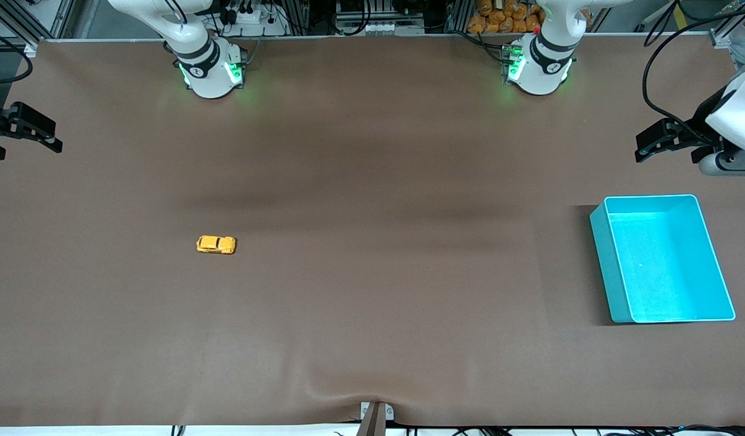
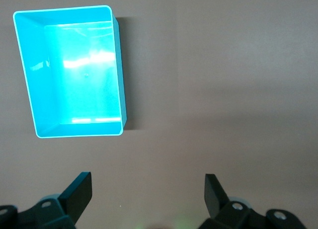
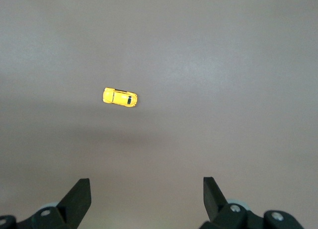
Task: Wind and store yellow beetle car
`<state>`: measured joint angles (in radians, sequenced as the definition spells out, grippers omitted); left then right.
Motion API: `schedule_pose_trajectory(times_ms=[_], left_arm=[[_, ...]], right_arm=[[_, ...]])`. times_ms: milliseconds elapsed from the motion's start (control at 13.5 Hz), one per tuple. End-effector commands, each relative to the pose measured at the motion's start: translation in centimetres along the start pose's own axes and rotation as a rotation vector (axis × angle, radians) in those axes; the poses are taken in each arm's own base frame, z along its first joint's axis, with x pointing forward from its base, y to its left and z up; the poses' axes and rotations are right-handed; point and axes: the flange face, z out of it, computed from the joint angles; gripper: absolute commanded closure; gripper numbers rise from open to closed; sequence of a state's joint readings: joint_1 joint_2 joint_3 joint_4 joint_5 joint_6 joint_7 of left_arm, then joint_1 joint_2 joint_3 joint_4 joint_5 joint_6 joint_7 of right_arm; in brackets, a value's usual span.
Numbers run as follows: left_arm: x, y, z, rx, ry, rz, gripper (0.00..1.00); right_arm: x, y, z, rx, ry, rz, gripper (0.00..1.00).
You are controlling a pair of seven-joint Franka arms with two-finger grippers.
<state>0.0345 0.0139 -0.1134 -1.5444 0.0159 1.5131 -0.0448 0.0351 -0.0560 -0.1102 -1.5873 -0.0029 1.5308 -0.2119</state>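
The yellow beetle car [image 1: 216, 244] rests on its wheels on the brown table, toward the right arm's end; the right wrist view also shows the car [image 3: 119, 97] lying apart from the fingers. My right gripper [image 3: 147, 189] hangs high over that end of the table, open and holding nothing; in the front view the right gripper [image 1: 21, 130] sits at the picture's edge. My left gripper [image 2: 148, 185] is open and empty, raised beside the turquoise bin [image 2: 119, 75]. In the front view the left gripper [image 1: 663, 142] is over the table, above the bin's [image 1: 602, 254] end.
The turquoise bin holds nothing and stands toward the left arm's end. Both arm bases [image 1: 209, 66] stand along the table's edge away from the front camera. A small clamp [image 1: 375, 415] sits at the edge nearest the front camera.
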Motion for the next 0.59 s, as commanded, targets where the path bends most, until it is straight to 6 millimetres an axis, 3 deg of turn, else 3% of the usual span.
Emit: schedule_pose_trajectory(times_ms=[0,223,520], left_arm=[[0.0,-0.2,-0.3,0.002,0.008,-0.016,0.0],[0.0,-0.2,-0.3,0.002,0.008,-0.016,0.0],[0.0,-0.2,-0.3,0.002,0.008,-0.016,0.0]], right_arm=[[-0.2,-0.1,-0.6,0.005,-0.003,-0.012,0.0],[0.7,-0.9,1.4,0.012,-0.047,-0.033,0.0],[2.7,-5.7,4.8,0.015,-0.134,-0.109,0.0]])
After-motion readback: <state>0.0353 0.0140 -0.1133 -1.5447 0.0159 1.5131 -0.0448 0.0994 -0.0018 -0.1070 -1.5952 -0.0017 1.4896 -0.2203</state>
